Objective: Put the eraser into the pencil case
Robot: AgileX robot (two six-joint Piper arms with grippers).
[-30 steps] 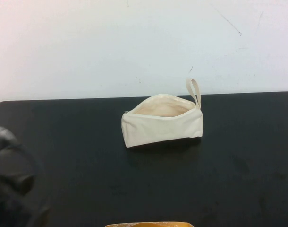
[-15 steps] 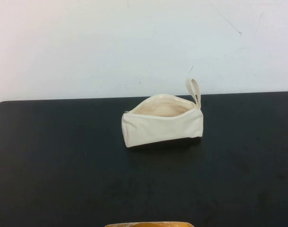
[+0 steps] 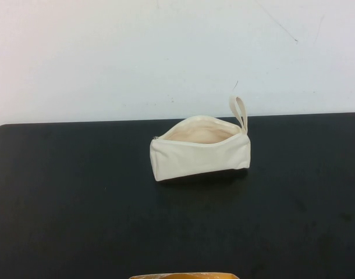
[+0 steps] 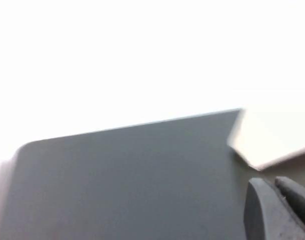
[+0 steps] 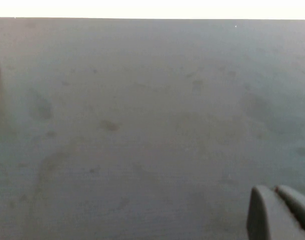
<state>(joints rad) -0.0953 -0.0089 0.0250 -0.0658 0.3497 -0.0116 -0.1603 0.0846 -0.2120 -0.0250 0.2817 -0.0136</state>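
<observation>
The cream pencil case stands near the back middle of the black table in the high view. Its zip mouth is open upward and its loop strap sticks up at its right end. The eraser shows in no view. Neither arm shows in the high view. My left gripper is shut and empty, above the bare table top near a corner. My right gripper is shut and empty over bare table.
A white wall rises behind the table's back edge. A yellow-orange object pokes in at the front edge of the high view.
The left arm, which showed at the lower left of the high view a second ago, has drawn out of that view. The pencil case has not moved.
</observation>
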